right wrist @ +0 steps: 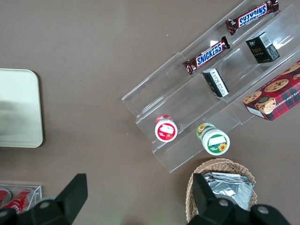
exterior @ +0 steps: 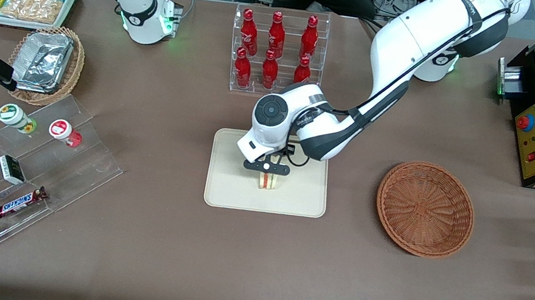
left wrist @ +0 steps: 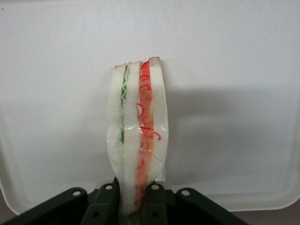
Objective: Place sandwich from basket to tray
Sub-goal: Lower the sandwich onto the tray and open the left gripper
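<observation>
We are holding the small triangular wedge of pale bread with red and green filling, the sandwich [left wrist: 138, 126], clamped between the two fingers of the left arm's pincer [exterior: 267, 169], directly over the flat rectangular cream-beige tray [exterior: 228, 187] on the brown counter [exterior: 248, 266]. The sandwich is hanging straight below the pincer, its filled edge running away from the wrist, while the round reddish-brown woven wicker basket [exterior: 425, 209] is sitting empty toward the working arm's end. We are judging that the wedge only needs lowering and releasing.

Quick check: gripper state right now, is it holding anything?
Left gripper: jaws shut on the sandwich, which stands on edge over the tray. The basket is empty.
</observation>
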Tool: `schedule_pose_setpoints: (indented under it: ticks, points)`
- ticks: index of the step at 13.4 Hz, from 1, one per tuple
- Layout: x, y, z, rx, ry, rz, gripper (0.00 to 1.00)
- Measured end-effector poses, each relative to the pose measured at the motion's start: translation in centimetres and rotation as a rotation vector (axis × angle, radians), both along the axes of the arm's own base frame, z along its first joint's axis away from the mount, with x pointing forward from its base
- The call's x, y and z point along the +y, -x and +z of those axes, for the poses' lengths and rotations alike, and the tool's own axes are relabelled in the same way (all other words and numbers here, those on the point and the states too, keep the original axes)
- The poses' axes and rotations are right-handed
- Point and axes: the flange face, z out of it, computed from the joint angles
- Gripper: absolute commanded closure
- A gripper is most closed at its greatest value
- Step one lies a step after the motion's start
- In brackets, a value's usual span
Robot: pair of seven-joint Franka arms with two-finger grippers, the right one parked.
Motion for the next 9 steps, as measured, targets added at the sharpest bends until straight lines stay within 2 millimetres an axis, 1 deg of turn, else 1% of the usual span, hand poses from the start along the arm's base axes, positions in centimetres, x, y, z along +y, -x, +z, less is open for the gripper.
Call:
schedule_pose_setpoints:
  ticks: [1,6,9]
  points:
    - [0.0,0.0,-0.1,0.000,-0.002,0.000,0.00]
    - [0.0,-0.2,0.0,-0.016,-0.005,-0.003,0.00]
    - [-0.3,-0.7,0.9,-0.030,0.007,0.002,0.00]
